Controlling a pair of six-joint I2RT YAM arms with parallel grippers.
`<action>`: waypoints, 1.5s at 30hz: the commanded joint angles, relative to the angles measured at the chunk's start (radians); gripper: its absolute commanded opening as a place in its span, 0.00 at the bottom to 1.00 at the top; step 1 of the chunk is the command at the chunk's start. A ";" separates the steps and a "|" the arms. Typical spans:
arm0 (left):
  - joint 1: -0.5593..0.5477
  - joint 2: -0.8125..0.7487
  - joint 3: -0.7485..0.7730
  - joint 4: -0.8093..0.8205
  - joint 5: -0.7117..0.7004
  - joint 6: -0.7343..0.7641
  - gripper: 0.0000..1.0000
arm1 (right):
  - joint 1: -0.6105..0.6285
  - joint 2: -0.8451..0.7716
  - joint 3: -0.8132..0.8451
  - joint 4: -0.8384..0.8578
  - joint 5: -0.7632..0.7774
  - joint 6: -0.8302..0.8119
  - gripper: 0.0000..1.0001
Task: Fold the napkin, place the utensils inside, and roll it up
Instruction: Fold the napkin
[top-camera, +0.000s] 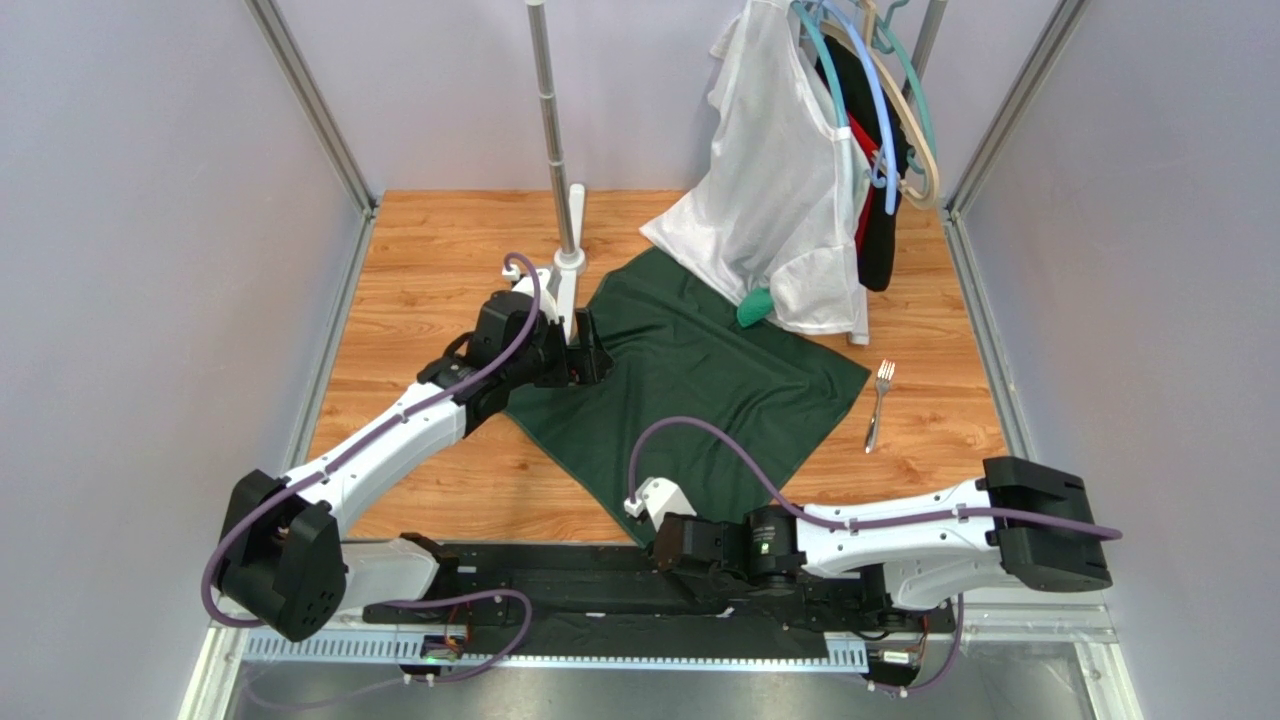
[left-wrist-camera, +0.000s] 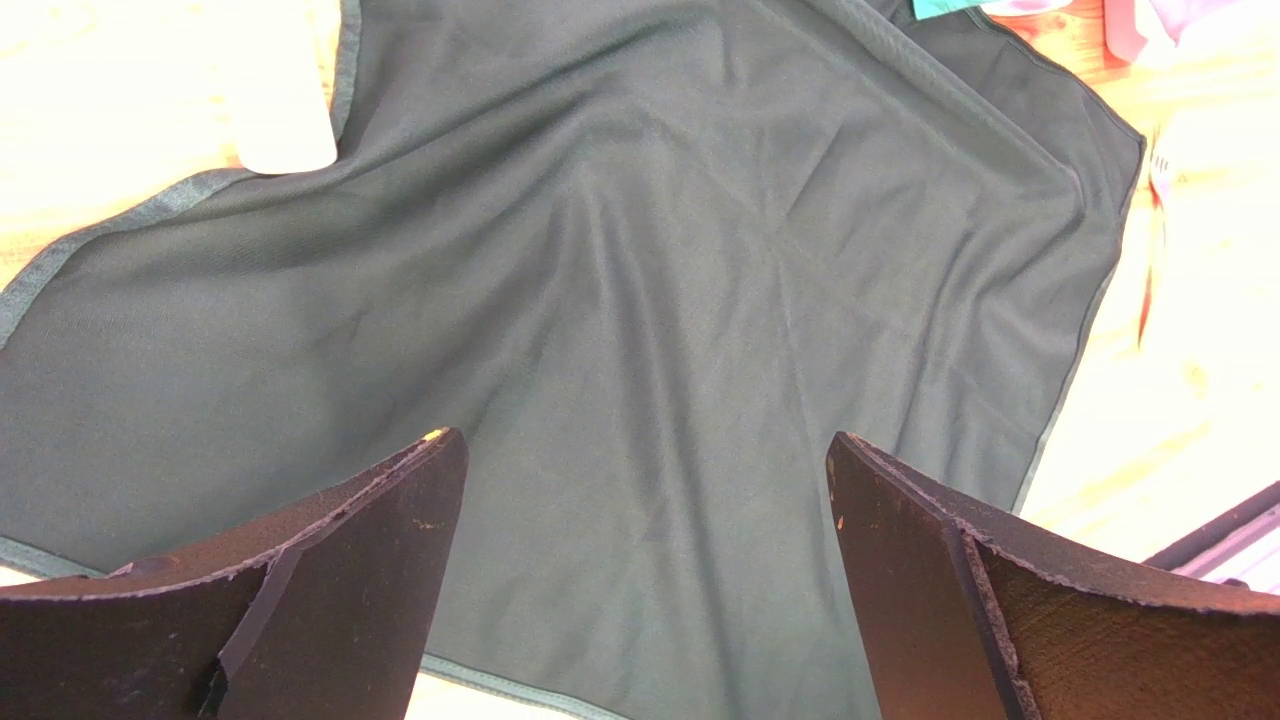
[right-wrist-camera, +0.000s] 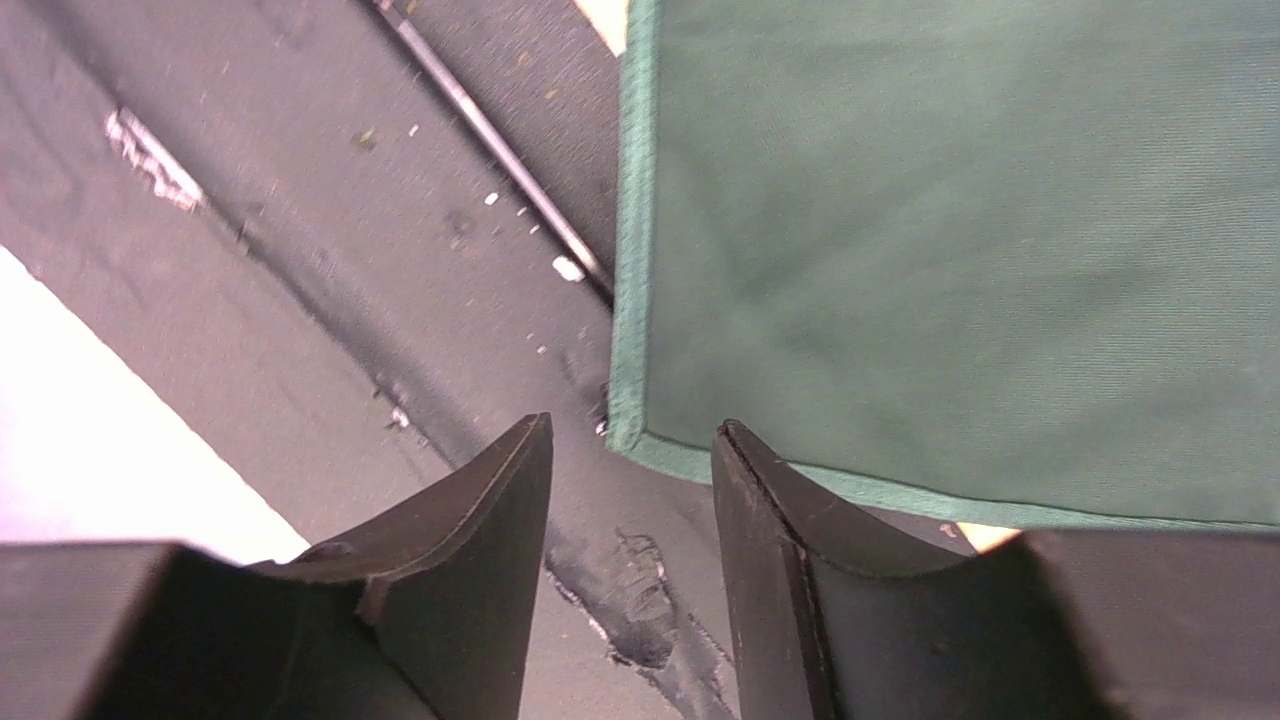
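Observation:
The dark green napkin (top-camera: 691, 375) lies spread flat as a diamond on the wooden table. A silver fork (top-camera: 879, 402) lies on the wood just right of its right corner. My left gripper (top-camera: 595, 365) hovers over the napkin's left corner. In the left wrist view it (left-wrist-camera: 639, 450) is wide open and empty, with cloth (left-wrist-camera: 676, 255) below. My right gripper (top-camera: 657, 518) is at the napkin's near corner. In the right wrist view it (right-wrist-camera: 631, 435) is narrowly open, the hemmed corner (right-wrist-camera: 628, 428) just past its tips and nothing between the jaws.
A white garment (top-camera: 774, 195) on hangers drapes over the napkin's far corner, with a brighter green piece (top-camera: 754, 308) under it. A metal stand pole (top-camera: 556, 150) and its white base (top-camera: 568, 270) stand by the left gripper. The black base plate (right-wrist-camera: 301, 255) lies under the right gripper.

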 joint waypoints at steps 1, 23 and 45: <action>0.007 -0.004 0.014 0.001 0.001 -0.001 0.99 | 0.025 -0.014 -0.010 0.039 -0.022 -0.011 0.46; 0.024 -0.026 0.014 -0.008 0.027 0.005 0.99 | 0.022 0.111 0.016 0.020 0.041 0.015 0.37; 0.057 -0.089 0.012 -0.057 0.038 0.036 0.99 | 0.069 0.098 0.159 -0.197 0.019 0.067 0.17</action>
